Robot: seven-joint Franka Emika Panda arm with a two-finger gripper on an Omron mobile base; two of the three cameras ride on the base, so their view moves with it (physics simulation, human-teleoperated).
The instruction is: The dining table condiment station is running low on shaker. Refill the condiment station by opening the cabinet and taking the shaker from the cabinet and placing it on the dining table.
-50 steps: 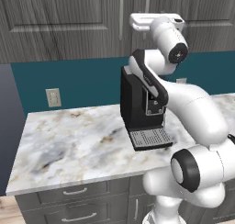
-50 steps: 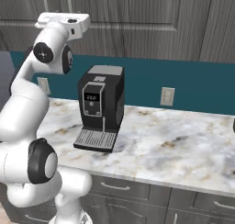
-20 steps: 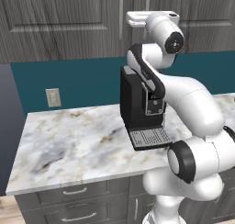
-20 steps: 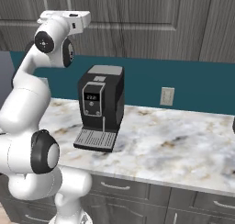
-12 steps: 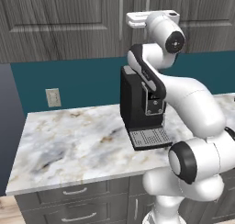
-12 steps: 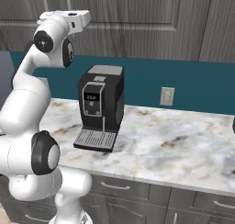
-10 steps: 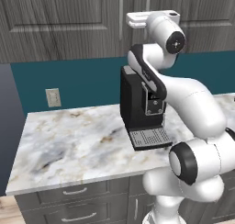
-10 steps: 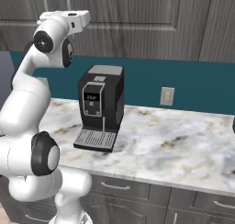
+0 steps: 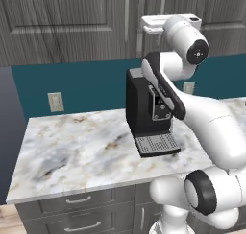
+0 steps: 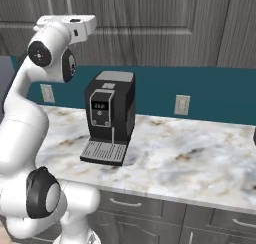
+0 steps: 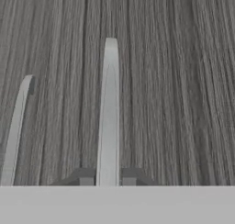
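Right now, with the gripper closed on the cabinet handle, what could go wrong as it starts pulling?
The gripper pinches the slim handle only at its fingertips, so it might slip off when pulling. The gripped cabinet door looks slightly open, so a pull off the hinge arc could strain the grip. The arm's elbow hangs close to the coffee machine and may bump it.

Even, diffuse rendered light fills both base views, bright with no strong source. The coffee machine [image 9: 150,115] drops a soft shadow on the marble counter [image 9: 81,154] toward about 5 o'clock, and a mild sheen lies on the arm's white shells. The hand view is soft and low in detail: the cabinet [image 11: 183,81] grain smears into streaks, the handle [image 11: 109,113] edges look blurred, possibly from closeness. No edge distortion.
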